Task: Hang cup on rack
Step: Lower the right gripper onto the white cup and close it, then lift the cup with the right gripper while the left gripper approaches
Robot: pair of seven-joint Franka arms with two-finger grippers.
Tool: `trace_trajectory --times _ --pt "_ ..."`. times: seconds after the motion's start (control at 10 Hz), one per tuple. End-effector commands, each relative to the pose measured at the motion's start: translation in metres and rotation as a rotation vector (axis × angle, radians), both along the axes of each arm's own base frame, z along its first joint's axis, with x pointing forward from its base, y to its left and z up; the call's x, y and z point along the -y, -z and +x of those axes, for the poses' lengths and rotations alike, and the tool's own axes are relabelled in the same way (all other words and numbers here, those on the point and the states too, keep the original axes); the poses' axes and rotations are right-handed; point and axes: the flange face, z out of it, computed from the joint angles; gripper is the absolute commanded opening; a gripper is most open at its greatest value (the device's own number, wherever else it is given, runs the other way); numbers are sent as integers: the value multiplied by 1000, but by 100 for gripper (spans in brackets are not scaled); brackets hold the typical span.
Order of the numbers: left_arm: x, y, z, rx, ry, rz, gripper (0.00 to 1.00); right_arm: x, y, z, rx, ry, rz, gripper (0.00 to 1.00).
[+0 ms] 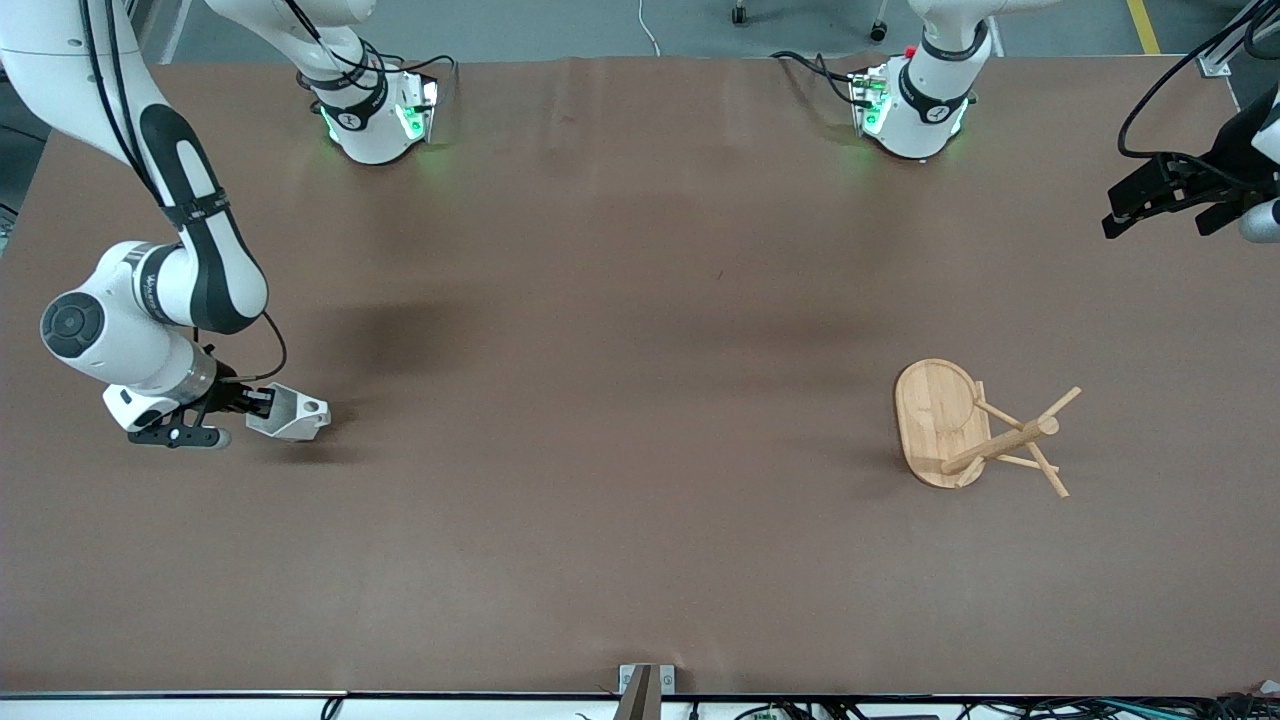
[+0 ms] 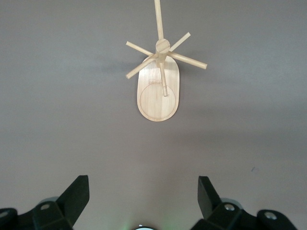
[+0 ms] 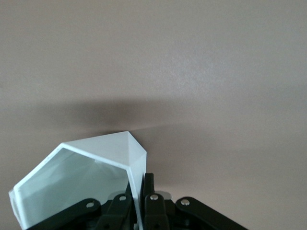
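Two arms, one busy: my right gripper (image 1: 262, 403) has its jaws clamped on the wall of the cup (image 1: 290, 415), low at the table's nine o'clock end, gripping the rim so the handle stays free for a peg; the rack (image 1: 975, 428) stands at four o'clock, and my left gripper (image 1: 1165, 205) waits spread wide over the two o'clock edge

A high front camera faces both arm bases across the brown table (image 1: 640, 560). Wrist cameras look down (the left's from higher); front and left share the light bamboo mug rack (image 1: 975, 430).
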Motion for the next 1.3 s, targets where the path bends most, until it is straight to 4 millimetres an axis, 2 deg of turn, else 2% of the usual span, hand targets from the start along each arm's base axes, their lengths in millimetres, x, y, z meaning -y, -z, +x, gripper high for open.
trace_trajectory --times 0.0,0.2,0.5,0.7,0.8,1.1,1.2 --pt "-2 14 5 -39 10 -15 100 -19 -46 20 -55 -48 18 1" --pt "0 13 5 -38 13 -15 100 -50 -111 39 -129 -92 40 1" --pt "13 15 0 -68 37 -18 100 -147 -170 38 -171 -168 160 2" --pt "17 17 -6 -109 46 -33 100 -211 -182 29 -185 -138 413 2" --pt "21 18 -7 -118 50 -55 100 -236 -185 25 -200 -131 524 2" --pt "98 21 -11 -91 179 -53 100 -337 -205 5 -201 -150 801 1" --pt "137 31 -13 -86 255 -55 100 -363 -209 -3 -208 -171 857 1"
